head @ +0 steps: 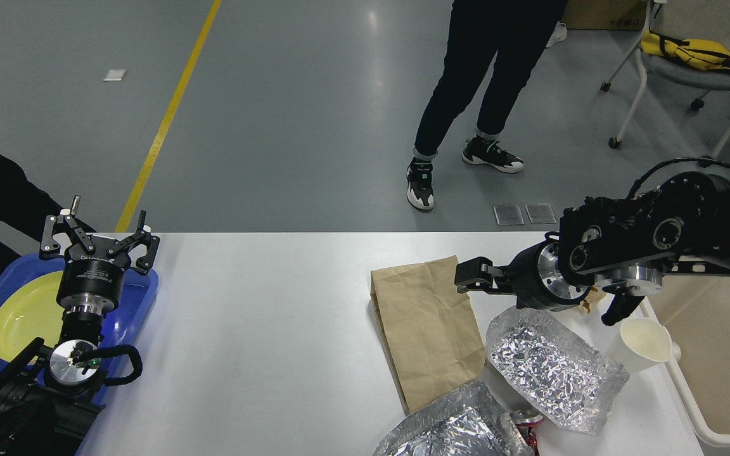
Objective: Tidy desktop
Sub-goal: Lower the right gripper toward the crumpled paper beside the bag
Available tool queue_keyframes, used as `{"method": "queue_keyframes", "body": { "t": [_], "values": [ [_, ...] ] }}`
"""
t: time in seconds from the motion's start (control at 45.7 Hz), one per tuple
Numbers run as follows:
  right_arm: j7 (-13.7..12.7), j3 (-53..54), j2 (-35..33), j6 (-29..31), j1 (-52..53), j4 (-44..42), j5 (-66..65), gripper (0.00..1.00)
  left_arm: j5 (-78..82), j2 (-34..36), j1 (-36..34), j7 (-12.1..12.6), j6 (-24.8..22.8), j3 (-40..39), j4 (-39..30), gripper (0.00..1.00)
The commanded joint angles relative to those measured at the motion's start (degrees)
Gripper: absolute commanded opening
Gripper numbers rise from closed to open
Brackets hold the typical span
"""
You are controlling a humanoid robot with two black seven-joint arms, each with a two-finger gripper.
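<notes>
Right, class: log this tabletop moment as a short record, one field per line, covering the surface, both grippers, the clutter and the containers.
surface: white desktop
left gripper: open, above the blue tray
right gripper: state unclear, at the top right corner of the brown paper bag
clutter: two foil bags, paper cup, red can
tray contents: yellow plate
right edge: beige bin

The middle of the desktop (263, 329) is bare, wide room to pass. At the right, a paper bag (427, 329), two foil bags (555, 367) and a cup (644, 343) crowd together.
</notes>
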Motion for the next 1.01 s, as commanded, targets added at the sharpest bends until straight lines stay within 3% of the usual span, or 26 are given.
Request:
{"method": "queue_keyframes", "body": {
  "t": [0.0, 0.503, 0.985],
  "values": [
    [-0.2, 0.4, -0.3, 0.0, 0.4, -0.1, -0.1, 1.0, 0.0, 0.1, 0.0, 0.0, -0.1, 0.0, 0.0, 0.97],
    [0.3, 1.3, -7.5, 0.0, 0.1, 0.3, 0.1, 1.0, 0.0, 0.1, 0.1, 0.0, -0.1, 0.0, 0.0, 0.97],
    [0.4, 1.5, -7.9, 0.0, 0.0, 0.8, 0.0, 1.0, 0.0, 0.1, 0.2, 0.0, -0.1, 0.0, 0.0, 0.97]
  ]
}}
